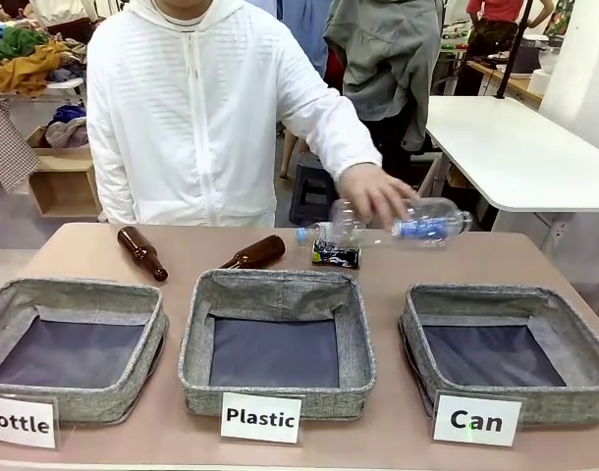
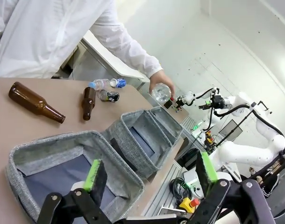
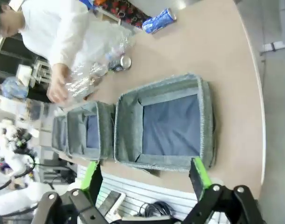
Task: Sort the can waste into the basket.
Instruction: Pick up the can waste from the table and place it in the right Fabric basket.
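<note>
Hanging over the near table edge, left gripper and right gripper both stand wide open, with nothing between the pads. Black can lies on its side toward the far edge, just behind the far right corner of the Plastic basket. Blue can lies by the far edge, well apart from the Can basket, which sits at the near right corner. Person's hand grips a clear bottle above the far edge.
</note>
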Action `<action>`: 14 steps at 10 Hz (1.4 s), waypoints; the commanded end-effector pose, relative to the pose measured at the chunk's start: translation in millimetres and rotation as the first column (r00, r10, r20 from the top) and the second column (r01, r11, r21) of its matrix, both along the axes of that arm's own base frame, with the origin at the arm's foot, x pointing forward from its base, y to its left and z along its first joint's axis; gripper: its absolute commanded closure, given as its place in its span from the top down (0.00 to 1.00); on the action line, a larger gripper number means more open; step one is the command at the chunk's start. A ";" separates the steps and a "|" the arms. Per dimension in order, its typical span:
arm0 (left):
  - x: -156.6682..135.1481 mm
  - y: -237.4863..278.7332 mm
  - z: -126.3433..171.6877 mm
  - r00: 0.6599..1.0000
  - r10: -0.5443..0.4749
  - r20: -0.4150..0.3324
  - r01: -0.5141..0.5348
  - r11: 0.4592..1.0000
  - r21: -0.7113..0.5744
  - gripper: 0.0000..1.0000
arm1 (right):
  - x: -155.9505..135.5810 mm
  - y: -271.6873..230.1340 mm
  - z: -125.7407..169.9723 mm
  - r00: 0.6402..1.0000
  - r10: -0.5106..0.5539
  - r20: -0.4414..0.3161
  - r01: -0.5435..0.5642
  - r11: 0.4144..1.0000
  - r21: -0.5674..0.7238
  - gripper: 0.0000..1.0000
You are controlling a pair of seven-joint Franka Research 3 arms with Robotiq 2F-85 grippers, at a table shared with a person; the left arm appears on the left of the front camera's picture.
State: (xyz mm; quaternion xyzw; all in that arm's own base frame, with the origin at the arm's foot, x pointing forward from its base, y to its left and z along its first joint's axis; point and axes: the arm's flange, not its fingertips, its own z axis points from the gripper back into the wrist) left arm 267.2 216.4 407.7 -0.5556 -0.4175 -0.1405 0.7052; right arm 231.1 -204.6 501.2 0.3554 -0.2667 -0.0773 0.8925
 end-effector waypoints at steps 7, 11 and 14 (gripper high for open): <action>1.7 1.3 1.0 0.999 0.007 0.037 -0.006 1.000 -0.014 1.00 | 163.8 301.2 62.7 0.857 0.514 -0.043 -0.459 0.722 -0.517 1.00; 1.7 1.3 1.0 0.999 0.007 0.037 -0.006 1.000 -0.014 1.00 | 171.4 338.6 42.8 0.722 0.692 -0.012 -0.587 0.604 -0.539 1.00; 1.7 1.3 1.0 0.999 0.007 0.037 -0.006 1.000 -0.014 1.00 | 166.9 317.0 49.9 0.718 0.694 -0.056 -0.534 0.498 -0.683 1.00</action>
